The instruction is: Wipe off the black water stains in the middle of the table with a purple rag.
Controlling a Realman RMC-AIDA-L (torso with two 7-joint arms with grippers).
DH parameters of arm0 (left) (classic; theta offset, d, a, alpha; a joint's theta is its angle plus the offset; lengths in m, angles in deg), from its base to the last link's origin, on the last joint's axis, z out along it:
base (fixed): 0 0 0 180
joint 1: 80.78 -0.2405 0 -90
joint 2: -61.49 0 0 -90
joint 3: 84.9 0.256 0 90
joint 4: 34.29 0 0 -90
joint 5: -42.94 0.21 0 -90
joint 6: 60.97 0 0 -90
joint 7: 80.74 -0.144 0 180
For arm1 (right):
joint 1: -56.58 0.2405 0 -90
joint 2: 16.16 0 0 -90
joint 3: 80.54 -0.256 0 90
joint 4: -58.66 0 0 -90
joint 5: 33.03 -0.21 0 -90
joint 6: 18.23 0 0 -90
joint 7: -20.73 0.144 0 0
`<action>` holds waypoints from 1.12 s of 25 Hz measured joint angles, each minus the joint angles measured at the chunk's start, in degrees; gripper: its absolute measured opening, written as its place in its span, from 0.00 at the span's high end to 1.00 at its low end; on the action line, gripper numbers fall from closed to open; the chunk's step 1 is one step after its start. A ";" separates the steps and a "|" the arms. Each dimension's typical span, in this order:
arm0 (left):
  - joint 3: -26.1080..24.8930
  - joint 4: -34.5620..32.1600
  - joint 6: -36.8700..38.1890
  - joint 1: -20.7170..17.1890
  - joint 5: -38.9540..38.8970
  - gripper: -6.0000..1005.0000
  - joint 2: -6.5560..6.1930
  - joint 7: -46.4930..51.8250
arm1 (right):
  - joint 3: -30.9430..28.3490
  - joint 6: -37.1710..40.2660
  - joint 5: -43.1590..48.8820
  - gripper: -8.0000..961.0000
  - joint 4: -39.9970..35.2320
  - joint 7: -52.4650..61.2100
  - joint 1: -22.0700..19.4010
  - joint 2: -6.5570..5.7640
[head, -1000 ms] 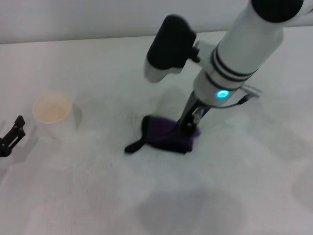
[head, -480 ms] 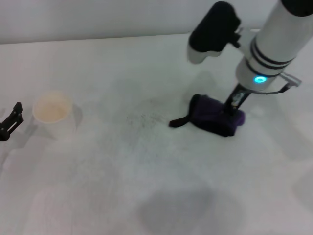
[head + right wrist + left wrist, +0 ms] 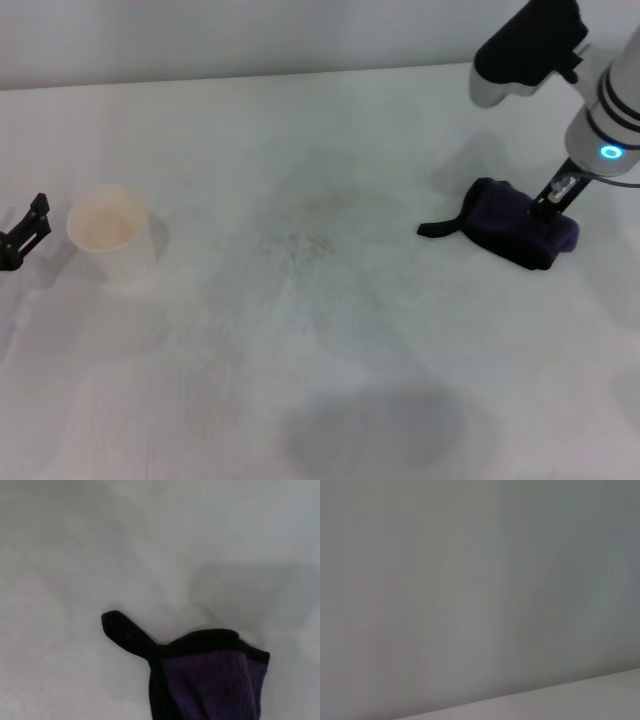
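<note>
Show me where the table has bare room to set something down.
Free: the wide table stretch between the cup and the rag, and all the near side. Crowded: the right, where the right gripper presses the rag; the left gripper beside the cup.

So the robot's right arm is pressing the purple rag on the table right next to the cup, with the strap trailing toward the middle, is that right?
Not quite. The purple rag is far from the cup: the head view shows it under the right gripper on the table's right side, with the cup near the left edge. The strap does trail toward the middle.
</note>
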 joint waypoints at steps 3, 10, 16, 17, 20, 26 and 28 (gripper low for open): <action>0.00 -0.04 1.01 0.73 0.00 0.13 0.00 0.00 | -1.08 -0.21 0.75 0.92 0.17 -0.18 -0.39 0.00; -0.04 -0.08 2.12 1.82 0.07 0.13 0.00 -0.08 | -2.03 -0.40 -0.86 0.92 0.80 -2.47 -0.93 0.26; -0.30 -0.60 2.15 1.85 0.09 0.13 0.00 -0.09 | -2.70 -0.77 -0.90 0.86 0.95 -3.56 -1.36 0.23; -0.33 -0.71 2.15 1.86 0.09 0.13 0.00 -0.09 | -2.71 -0.80 -0.97 0.86 0.98 -3.67 -1.40 0.26; -0.35 -0.97 2.15 1.87 0.09 0.13 0.00 -0.09 | -2.70 -1.01 -0.97 0.83 1.03 -3.76 -1.48 0.28; -0.32 -1.52 2.24 1.97 0.08 0.13 0.00 -0.09 | -3.24 -1.12 -1.60 0.78 2.07 -3.76 -1.74 0.40; -0.30 -1.57 2.24 2.02 0.08 0.13 0.00 -0.09 | -4.38 -0.68 -3.56 0.70 4.44 -4.05 -2.64 0.39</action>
